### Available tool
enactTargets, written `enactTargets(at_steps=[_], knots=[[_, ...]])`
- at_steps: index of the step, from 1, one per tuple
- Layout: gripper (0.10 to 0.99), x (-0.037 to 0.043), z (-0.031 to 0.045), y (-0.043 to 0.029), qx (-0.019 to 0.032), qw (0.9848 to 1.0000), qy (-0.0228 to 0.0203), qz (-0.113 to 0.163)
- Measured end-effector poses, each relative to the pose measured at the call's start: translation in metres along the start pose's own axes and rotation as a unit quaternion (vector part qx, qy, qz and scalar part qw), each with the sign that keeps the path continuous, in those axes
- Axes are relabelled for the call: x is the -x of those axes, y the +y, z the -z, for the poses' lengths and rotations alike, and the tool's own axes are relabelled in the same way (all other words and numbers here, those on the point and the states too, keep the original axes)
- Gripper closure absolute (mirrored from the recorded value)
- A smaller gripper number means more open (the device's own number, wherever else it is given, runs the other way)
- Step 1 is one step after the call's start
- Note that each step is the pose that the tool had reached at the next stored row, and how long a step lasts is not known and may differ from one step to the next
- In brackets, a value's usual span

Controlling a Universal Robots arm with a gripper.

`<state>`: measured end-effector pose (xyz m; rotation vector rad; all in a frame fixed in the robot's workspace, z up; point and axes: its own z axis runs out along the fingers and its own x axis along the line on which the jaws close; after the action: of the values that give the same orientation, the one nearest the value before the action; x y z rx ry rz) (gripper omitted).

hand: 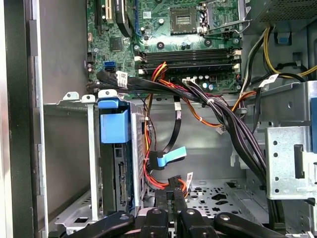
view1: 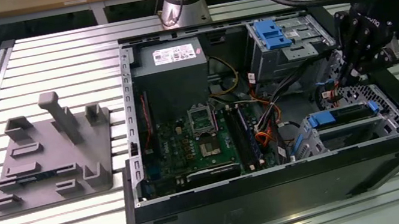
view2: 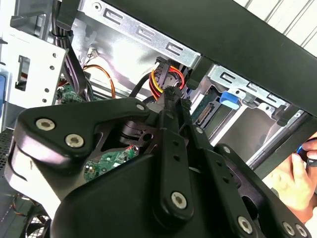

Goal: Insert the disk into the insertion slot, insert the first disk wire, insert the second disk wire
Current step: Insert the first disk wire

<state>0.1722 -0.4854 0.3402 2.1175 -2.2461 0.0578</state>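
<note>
One disk [hand: 120, 173], blue frame, claw [hand: 173, 194] gripping wire [hand: 173, 180]

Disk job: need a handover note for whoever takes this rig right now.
The silver-grey disk in a bright blue plastic carrier sits in the grey perforated sheet-metal cage.
The gripper is shut on the black plug with red and yellow wires, close to the disk's connector edge, not plugged in.
The black wire with a blue plug hangs loose beside the cage.
Done: disk inserted. Left: both wires.
</note>
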Motion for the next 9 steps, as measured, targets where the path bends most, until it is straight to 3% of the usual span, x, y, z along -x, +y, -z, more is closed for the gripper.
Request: enactTargets(at_steps=[5, 7, 9], knots=[[0.918, 0.0000, -0.0001, -0.0008, 0.0017, 1.0000, 0.0002, 0.000], [0.918, 0.0002, 0.0000, -0.0031, 0.0092, 1.0000, 0.0024, 0.001], [0.918, 0.0004, 0.0000, -0.0061, 0.0199, 0.9998, 0.0074, 0.001]])
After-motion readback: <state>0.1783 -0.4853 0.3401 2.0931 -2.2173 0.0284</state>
